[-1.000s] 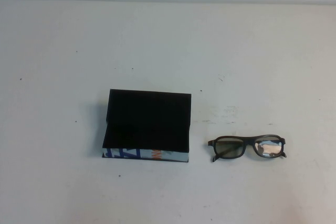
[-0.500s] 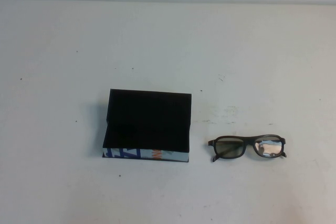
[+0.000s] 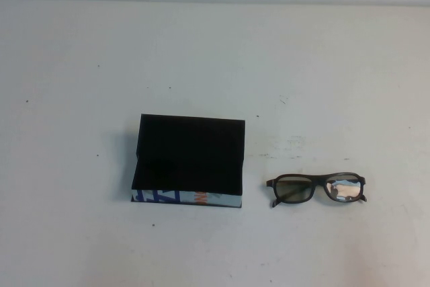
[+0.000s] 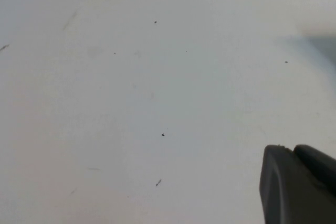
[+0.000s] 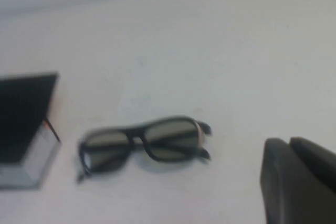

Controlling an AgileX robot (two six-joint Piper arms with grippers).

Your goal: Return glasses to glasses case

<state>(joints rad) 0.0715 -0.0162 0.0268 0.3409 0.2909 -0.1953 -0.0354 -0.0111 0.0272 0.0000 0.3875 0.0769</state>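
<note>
The glasses case (image 3: pixel 188 156) stands open in the middle of the white table, its black lid raised at the back and its blue, white and orange strip (image 3: pixel 185 197) facing the front. The dark-framed glasses (image 3: pixel 321 187) lie flat on the table just right of the case, apart from it. The right wrist view shows the glasses (image 5: pixel 140 141) and a corner of the case (image 5: pixel 23 114). My right gripper (image 5: pixel 287 141) is shut and empty, hanging off to the side of the glasses. My left gripper (image 4: pixel 291 148) is shut and empty over bare table. Neither gripper shows in the high view.
The white table (image 3: pixel 215 58) has small dark specks and faint scuff marks. Its far edge meets a pale wall at the top of the high view.
</note>
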